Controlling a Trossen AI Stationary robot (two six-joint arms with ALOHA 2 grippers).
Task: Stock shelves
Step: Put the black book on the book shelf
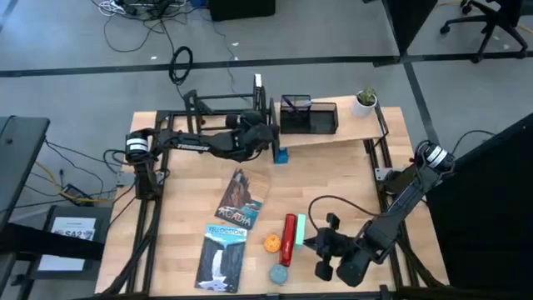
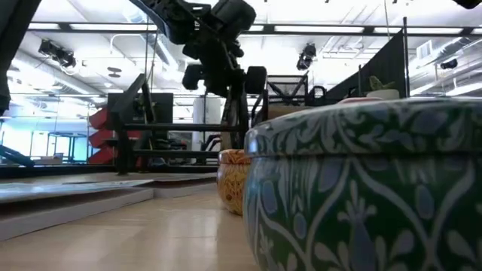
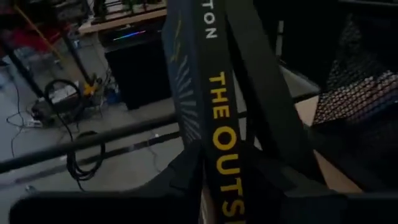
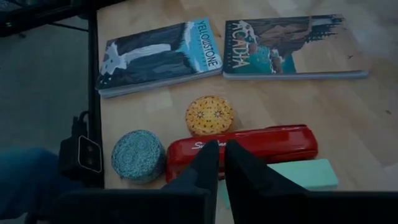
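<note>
At the far edge of the light wooden table (image 1: 183,200), the left gripper (image 1: 268,133) reaches across to the black metal-tube rack (image 1: 225,104), its fingers (image 3: 186,171) clamped on a dark book (image 3: 214,118) held upright, with yellow spine lettering partly reading "THE OUTS". Just beside the rack to the right, the wooden plank shelf (image 1: 354,129) carries a black mesh organizer (image 1: 310,117) and a small potted plant (image 1: 364,102); a small blue object (image 1: 281,155), too small to identify, sits just in front of it. Nearer the front, an Acadia book (image 4: 292,46) and a Yellowstone book (image 4: 158,56) lie flat. The right gripper (image 4: 222,163) hovers over a red stapler (image 4: 249,148), fingers nearly together and apparently holding nothing. Beside the stapler are an orange patterned round tin (image 4: 209,116), a green patterned round tin (image 4: 138,155) and a pale green block (image 4: 305,174).
</note>
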